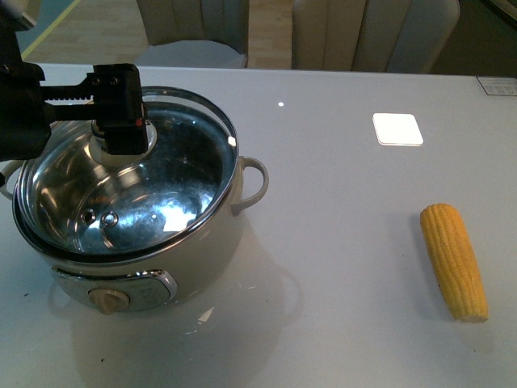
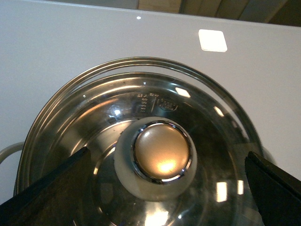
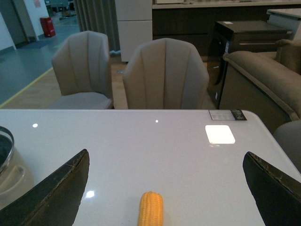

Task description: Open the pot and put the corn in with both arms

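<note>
The cream-white pot (image 1: pixel 206 255) stands at the left of the table, closed by a glass lid (image 1: pixel 170 194) with a steel rim. My left gripper (image 1: pixel 121 121) hangs open just over the lid's white knob (image 2: pixel 160 155). The knob lies between the fingers (image 2: pixel 56 188), which stand well apart from it on both sides. The yellow corn (image 1: pixel 454 260) lies on the table at the right, pointing away from me. In the right wrist view my right gripper (image 3: pixel 162 197) is open above the table, with the corn's end (image 3: pixel 150 209) between its spread fingers (image 3: pixel 275 193), untouched. The front view does not show the right gripper.
The pot has a loop handle (image 1: pixel 254 182) on its right side and a beige dial (image 1: pixel 109 301) at the front. Two beige chairs (image 3: pixel 164 75) stand behind the white table's (image 1: pixel 339 202) far edge. A bright light patch (image 1: pixel 397 128) reflects on the tabletop.
</note>
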Robot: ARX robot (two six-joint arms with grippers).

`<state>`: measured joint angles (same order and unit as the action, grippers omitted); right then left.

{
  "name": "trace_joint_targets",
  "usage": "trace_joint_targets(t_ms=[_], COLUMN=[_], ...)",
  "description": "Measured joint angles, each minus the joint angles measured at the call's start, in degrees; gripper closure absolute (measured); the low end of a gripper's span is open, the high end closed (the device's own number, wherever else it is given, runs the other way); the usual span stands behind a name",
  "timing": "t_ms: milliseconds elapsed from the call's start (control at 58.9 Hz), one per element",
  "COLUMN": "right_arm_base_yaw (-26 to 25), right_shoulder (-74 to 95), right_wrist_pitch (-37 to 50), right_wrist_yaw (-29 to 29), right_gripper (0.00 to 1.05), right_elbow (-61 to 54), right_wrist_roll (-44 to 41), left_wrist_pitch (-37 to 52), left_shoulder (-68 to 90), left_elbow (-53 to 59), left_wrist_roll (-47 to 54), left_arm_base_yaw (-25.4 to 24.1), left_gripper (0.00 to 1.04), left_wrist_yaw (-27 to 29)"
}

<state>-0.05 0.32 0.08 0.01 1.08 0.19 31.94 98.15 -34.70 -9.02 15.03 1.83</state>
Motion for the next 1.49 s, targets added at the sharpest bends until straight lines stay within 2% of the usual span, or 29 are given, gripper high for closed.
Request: trace_joint_targets(t_ms=[746, 797, 1018, 1137, 1493], right_arm_base_yaw=[0.0, 0.0, 0.0, 0.0, 0.0], right_shoulder=[0.0, 0.0, 0.0, 0.0, 0.0], right_wrist_pitch=[0.0, 0.0, 0.0, 0.0, 0.0], right_wrist_yaw=[0.0, 0.0, 0.0, 0.0, 0.0], right_gripper=[0.09, 0.09, 0.09, 0.09, 0.09], right_elbow=[0.0, 0.0, 0.0, 0.0, 0.0], right_wrist_roll=[0.0, 0.0, 0.0, 0.0, 0.0], left_wrist_pitch=[5.7, 5.9, 6.4, 6.8, 5.2], left_shoulder=[12.4, 12.6, 12.8, 12.8, 11.8], left_elbow=[-5.5, -5.6, -5.6, -5.6, -5.7], left_wrist_roll=[6.7, 6.9, 7.3, 7.3, 7.6], left_arm_base_yaw=[-0.1, -0.1, 0.4, 0.4, 0.6], left_gripper=[0.07, 0.10, 0.45, 0.60, 0.61], left_wrist_yaw=[1.2, 1.2, 1.2, 1.4, 2.1])
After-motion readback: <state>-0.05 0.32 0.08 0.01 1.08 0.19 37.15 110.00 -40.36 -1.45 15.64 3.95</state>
